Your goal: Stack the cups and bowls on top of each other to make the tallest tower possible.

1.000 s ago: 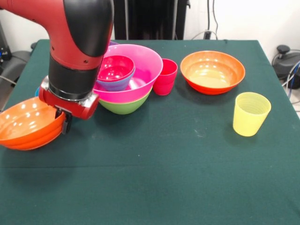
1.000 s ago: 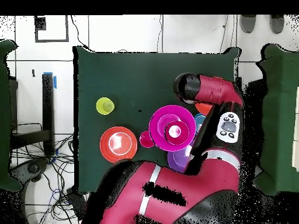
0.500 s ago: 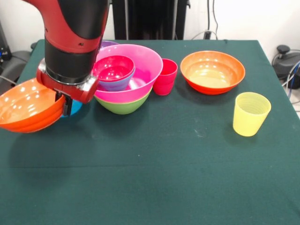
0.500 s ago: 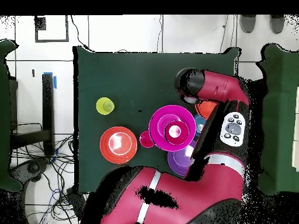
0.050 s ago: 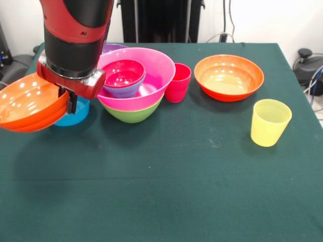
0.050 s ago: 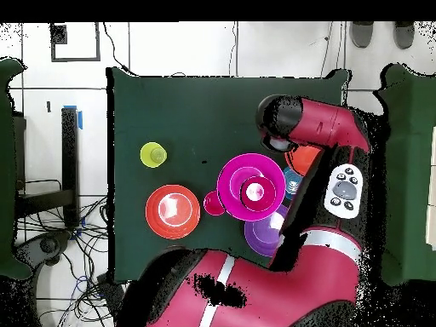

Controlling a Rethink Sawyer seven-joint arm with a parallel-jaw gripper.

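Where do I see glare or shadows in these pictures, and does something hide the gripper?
Front view: white glare spots on the held orange bowl and the red-pink bowl; a soft shadow on the table under the held bowl. Overhead view: the arm covers the gripper; only part of that orange bowl shows.

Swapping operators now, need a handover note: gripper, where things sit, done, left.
Gripper: shut on orange bowl, held off the table left of the tower.
Tower: green bowl at the bottom, pink bowl, then a blue bowl and a red-pink bowl.
Loose: second orange bowl, red cup, yellow cup, second blue bowl, purple bowl.
Left: stack the held bowl, then the rest.
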